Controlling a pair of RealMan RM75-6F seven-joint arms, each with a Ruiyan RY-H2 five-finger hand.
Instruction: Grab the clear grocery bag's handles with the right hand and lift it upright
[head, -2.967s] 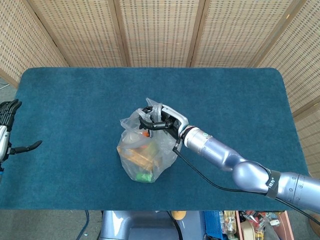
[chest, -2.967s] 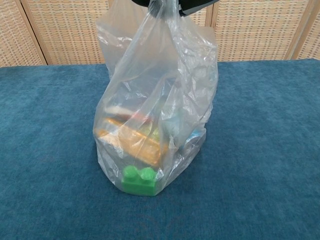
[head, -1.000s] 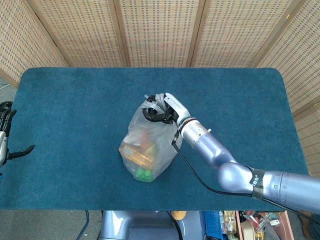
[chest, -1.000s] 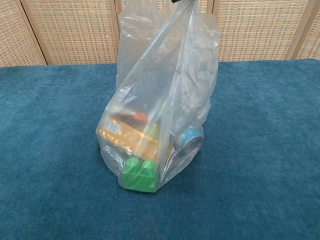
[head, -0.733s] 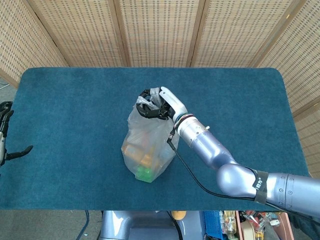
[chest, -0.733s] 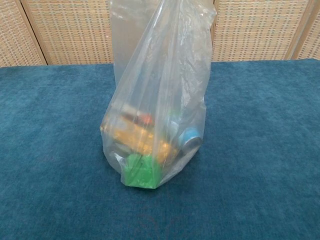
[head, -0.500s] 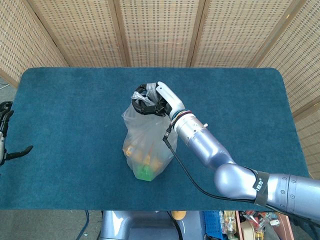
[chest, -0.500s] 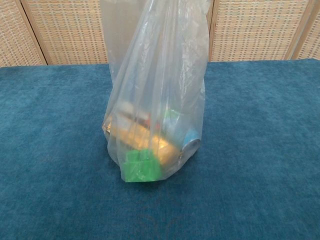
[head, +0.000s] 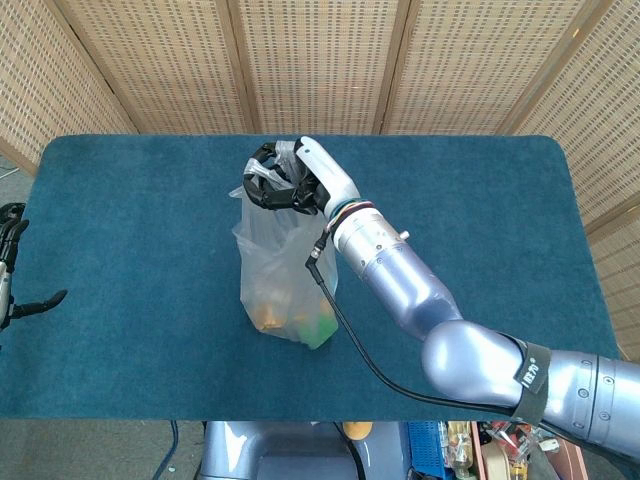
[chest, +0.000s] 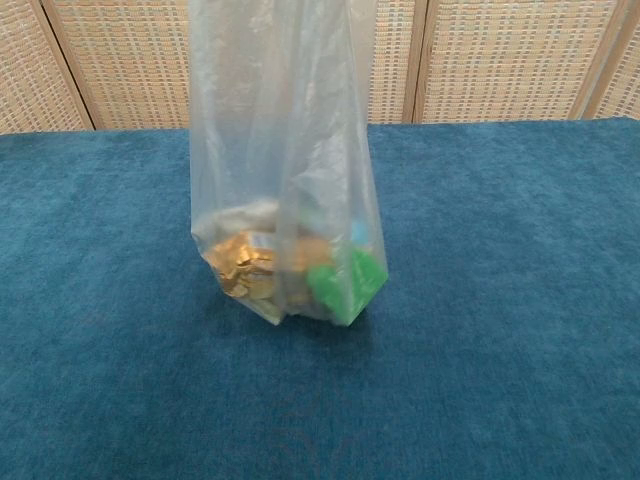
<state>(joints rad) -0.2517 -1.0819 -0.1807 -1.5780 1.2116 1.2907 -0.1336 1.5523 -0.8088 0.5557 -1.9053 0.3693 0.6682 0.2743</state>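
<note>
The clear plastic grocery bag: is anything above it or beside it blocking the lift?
Nothing visible does. The right robot hand grips the handles of the clear plastic grocery bag, which hangs upright over bare blue table cloth.

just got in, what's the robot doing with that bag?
The right hand grips the gathered handles of the clear grocery bag and holds it upright above the blue table. The bag hangs stretched tall, its contents bunched at the bottom, a green block among them. The left hand sits at the table's left edge, holding nothing.
</note>
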